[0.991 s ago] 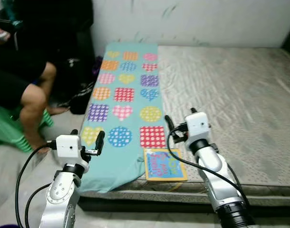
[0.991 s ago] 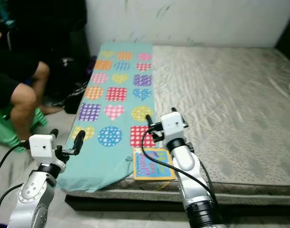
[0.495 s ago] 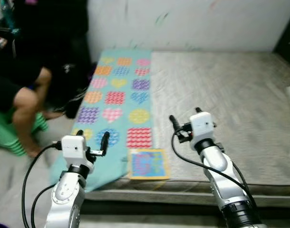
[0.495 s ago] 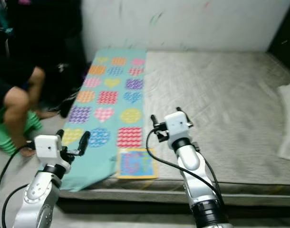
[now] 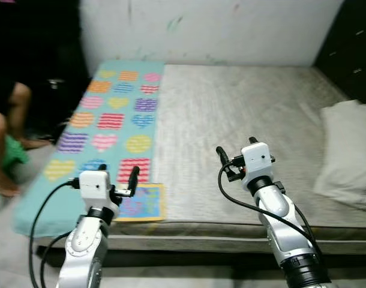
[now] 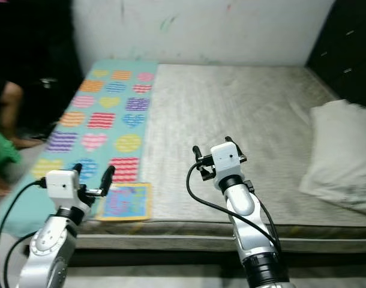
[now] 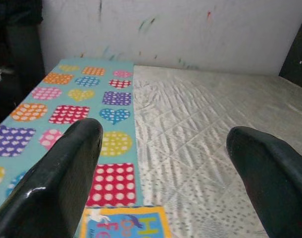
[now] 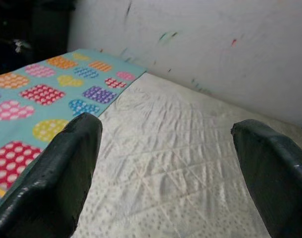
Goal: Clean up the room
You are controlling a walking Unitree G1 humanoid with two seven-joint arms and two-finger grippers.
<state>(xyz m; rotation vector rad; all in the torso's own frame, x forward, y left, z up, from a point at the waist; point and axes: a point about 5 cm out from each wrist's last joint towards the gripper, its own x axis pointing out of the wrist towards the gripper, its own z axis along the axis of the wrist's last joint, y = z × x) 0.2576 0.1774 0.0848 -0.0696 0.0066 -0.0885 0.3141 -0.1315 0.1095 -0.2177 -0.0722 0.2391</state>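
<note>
A grey quilted mattress (image 5: 231, 108) lies on a low dark base before me. A teal blanket (image 5: 105, 117) with coloured hearts and dots covers its left strip. A colourful picture book (image 5: 141, 203) rests at the front edge, partly on the blanket. At the right lies a white pillow (image 5: 348, 150). My left gripper (image 5: 118, 173) is open much higher than the book, holding nothing. My right gripper (image 5: 236, 148) is open over the bare mattress near its front edge, also holding nothing. In the left wrist view the book (image 7: 126, 223) lies under the spread fingers (image 7: 67, 168).
A person's bare leg (image 5: 0, 144) and a dark shape are at the far left beside the mattress. A white marked wall (image 5: 201, 30) runs behind the mattress. A dark panel (image 5: 351, 48) stands at the back right. Grey floor lies along the front edge.
The camera has swung to the right: the pillow has come into view and the person has slid toward the left edge. Both grippers stay open and held as before.
</note>
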